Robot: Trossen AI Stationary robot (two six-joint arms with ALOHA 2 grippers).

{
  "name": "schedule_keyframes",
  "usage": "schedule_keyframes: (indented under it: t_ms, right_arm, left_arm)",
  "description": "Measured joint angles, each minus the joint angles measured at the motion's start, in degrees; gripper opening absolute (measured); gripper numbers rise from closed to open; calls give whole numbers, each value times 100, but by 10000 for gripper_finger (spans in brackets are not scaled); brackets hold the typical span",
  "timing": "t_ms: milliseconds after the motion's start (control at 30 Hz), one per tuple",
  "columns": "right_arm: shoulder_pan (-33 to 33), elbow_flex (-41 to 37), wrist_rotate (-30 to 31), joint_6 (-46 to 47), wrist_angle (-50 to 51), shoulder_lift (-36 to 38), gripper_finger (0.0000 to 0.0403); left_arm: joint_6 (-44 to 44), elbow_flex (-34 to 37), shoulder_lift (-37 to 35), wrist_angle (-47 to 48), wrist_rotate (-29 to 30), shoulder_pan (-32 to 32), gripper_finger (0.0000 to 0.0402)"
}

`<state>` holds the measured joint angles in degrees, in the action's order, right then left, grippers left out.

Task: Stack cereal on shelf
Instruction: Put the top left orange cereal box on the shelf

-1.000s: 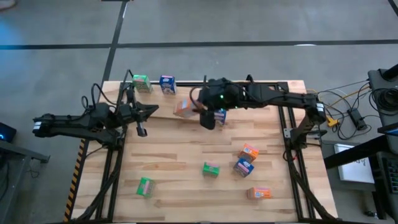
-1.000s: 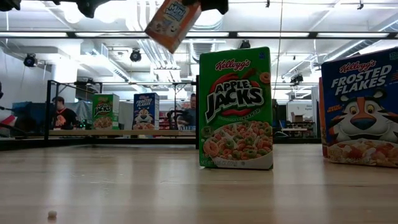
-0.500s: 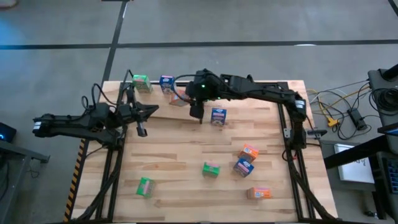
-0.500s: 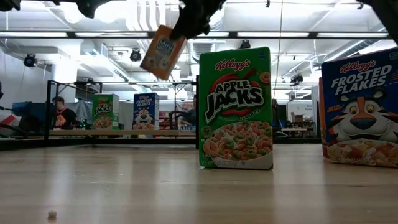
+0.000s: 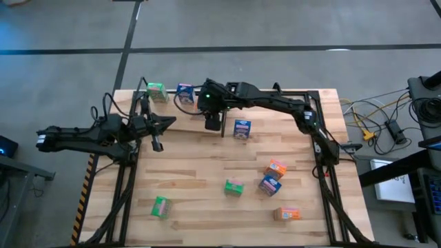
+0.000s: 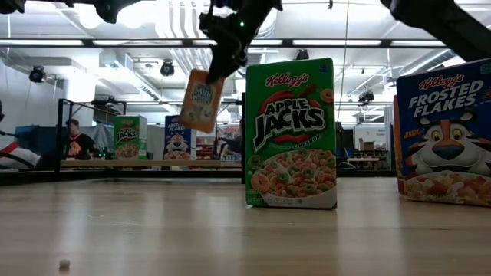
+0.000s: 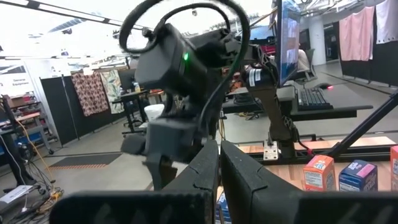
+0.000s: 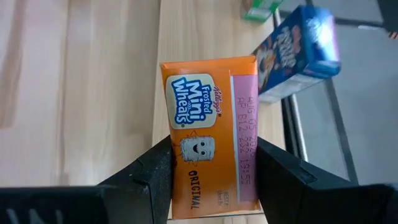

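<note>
right pincer (image 8: 211,180) pinches an orange cereal box (image 8: 211,158) above the wooden tabletop (image 5: 207,172).

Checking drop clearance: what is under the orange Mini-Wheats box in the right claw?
Under the orange box, held off the surface by the right claw, bare wood planks show; a blue box stands just beyond. Directly beneath is hidden.

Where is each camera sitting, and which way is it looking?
High: above the table, looking straight down; both arms show.
Low: at tabletop height, looking across into the room; the right claw hangs in from above.
Left wrist: on the left arm, looking past its shut claw at the right arm.
Right wrist: on the right arm, looking down between its fingers.
Shared: low and right wrist views both show the orange box held.
</note>
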<state>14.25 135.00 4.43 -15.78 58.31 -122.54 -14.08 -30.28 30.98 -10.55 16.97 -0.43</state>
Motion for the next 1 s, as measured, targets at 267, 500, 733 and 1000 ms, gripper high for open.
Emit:
schedule_keyframes:
  t_ms: [267,500,733,1000]
  right_arm:
    - [38,-13,-3,85,194,-180,176]
    - [90,-13,10,179,277,-246,176]
    - [163,-17,12,379,292,-284,176]
    - [168,-23,-153,339,434,-284,184]
  left_arm:
    - [-45,0,0,-4,0,0,0]
    - [-66,0,0,-11,0,0,0]
    - [-66,0,0,-17,0,1,0]
    - [-66,0,0,-17,0,0,0]
